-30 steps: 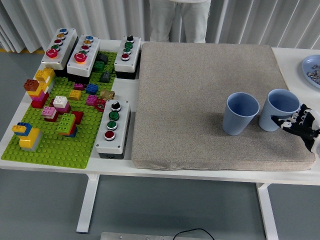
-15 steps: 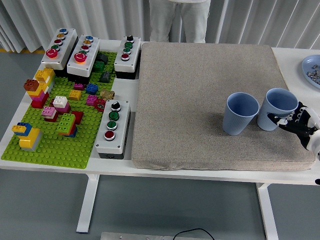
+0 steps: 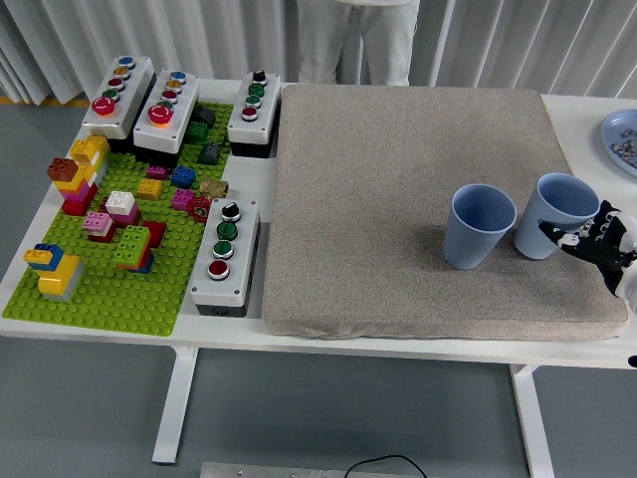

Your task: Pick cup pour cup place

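Right robot hand is closing its fingers around the upright pale-blue ribbed plastic cup on the grey mat, its twin cup further left.

Right hand: arm cut off at frame edge. Blue plate: partly cropped, contents too small to identify. Person: only legs showed.

Robotics lab, white table, push-button boxes, brick baseplate, grey curtains
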{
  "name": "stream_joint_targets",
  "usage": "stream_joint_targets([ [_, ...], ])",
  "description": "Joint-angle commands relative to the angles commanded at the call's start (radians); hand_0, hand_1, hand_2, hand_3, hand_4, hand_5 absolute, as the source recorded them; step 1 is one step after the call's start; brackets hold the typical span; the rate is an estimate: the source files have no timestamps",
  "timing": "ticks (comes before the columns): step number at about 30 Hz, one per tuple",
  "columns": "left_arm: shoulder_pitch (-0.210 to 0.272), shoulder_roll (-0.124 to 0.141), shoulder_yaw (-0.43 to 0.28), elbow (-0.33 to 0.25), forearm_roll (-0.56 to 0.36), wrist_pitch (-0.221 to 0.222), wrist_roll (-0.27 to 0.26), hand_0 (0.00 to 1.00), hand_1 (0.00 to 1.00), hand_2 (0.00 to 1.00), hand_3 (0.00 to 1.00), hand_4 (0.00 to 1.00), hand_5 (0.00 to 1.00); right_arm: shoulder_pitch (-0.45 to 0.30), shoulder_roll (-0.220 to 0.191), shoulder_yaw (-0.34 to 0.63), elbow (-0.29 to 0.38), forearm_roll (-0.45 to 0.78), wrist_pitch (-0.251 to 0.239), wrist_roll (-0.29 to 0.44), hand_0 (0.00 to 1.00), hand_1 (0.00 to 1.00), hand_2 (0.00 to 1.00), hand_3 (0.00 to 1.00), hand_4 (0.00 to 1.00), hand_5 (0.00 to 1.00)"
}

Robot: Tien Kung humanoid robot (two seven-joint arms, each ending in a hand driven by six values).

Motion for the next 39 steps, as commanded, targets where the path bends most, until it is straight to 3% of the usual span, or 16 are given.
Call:
stream_joint_targets([
  [1, 0.0, 0.0, 0.0, 0.0, 0.0, 0.0, 0.0, 0.694, 0.73, 0.758, 0.633, 0.483, 0.934, -0.001, -0.001, 0.0, 0.002, 0.002, -0.001, 0.001, 0.783, 0.705, 0.64, 0.723, 0.786, 0.258],
  [20, -0.002, 0.003, 0.002, 0.0, 0.001, -0.001, 0.0, 0.694, 0.73, 0.756, 0.632, 0.484, 0.933, 0.001, -0.024, 0.02, 0.032, -0.041, -0.035, 0.01, 0.746, 0.663, 0.586, 0.704, 0.77, 0.222],
  [26, 0.0, 0.006, 0.012, 0.0, -0.011, -0.001, -0.001, 0.695, 0.73, 0.758, 0.632, 0.483, 0.932, 0.006, -0.03, 0.009, 0.039, -0.083, -0.072, 0.012, 0.726, 0.647, 0.577, 0.694, 0.77, 0.223],
  [34, 0.004, 0.007, 0.013, 0.0, -0.01, -0.001, 0.0, 0.695, 0.73, 0.757, 0.633, 0.483, 0.931, -0.005, -0.034, -0.033, 0.117, -0.217, -0.133, -0.016, 0.725, 0.652, 0.58, 0.696, 0.757, 0.214],
  [39, 0.003, 0.007, 0.011, 0.0, -0.007, -0.001, 0.0, 0.695, 0.73, 0.756, 0.632, 0.483, 0.929, -0.003, -0.034, -0.045, 0.139, -0.23, -0.154, -0.019, 0.721, 0.651, 0.575, 0.693, 0.753, 0.194],
])
